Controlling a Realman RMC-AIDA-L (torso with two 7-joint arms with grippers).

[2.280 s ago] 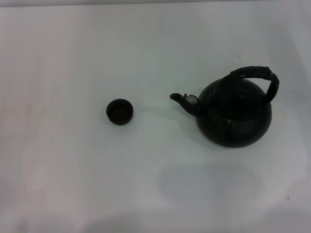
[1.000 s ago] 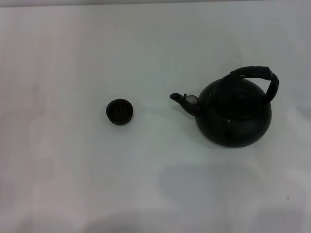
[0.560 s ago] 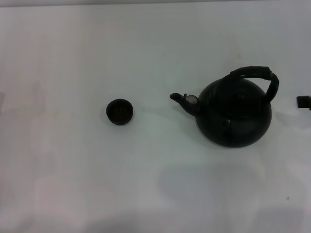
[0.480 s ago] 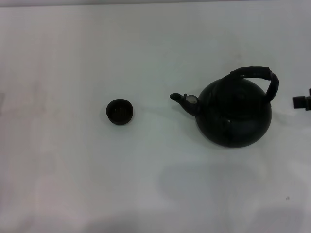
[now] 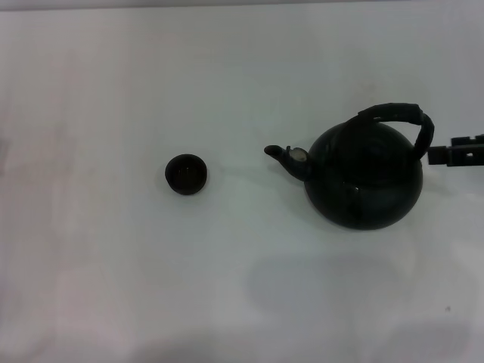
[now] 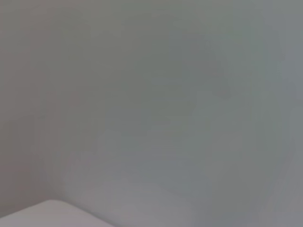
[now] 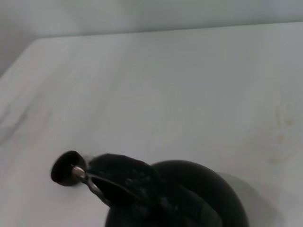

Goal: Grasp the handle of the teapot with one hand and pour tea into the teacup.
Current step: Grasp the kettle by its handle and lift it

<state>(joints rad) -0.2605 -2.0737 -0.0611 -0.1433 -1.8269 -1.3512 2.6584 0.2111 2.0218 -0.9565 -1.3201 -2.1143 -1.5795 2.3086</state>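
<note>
1. Table [image 5: 227, 302]: pale surface under everything; nearest me it carries only a soft grey shadow at about 5 o'clock
2. Teapot [image 5: 363, 178]: sits upright at roughly 3 o'clock from the table's middle, round black glossy body, spout [image 5: 283, 153] pointing to 9 o'clock toward the teacup
3. Teacup [image 5: 186, 174]: small dark bowl at about 9 o'clock, upright, well apart from the spout tip, bare table between the two
4. Handle [image 5: 397, 113]: ribbed black hoop arching over the pot's far side, its one end dropping at the pot's 2 o'clock shoulder
5. My right gripper [image 5: 457, 151]: a dark tip at the frame edge, 3 o'clock, just beside that handle end, not touching it; I cannot tell how wide my fingers stand
6. Right wrist view: looks down over the handle [image 7: 142, 182] and teapot [image 7: 189, 198], with the teacup [image 7: 66, 168] beyond
7. My left gripper: nowhere in sight; its wrist camera shows blank grey and a pale corner at the bottom left
</note>
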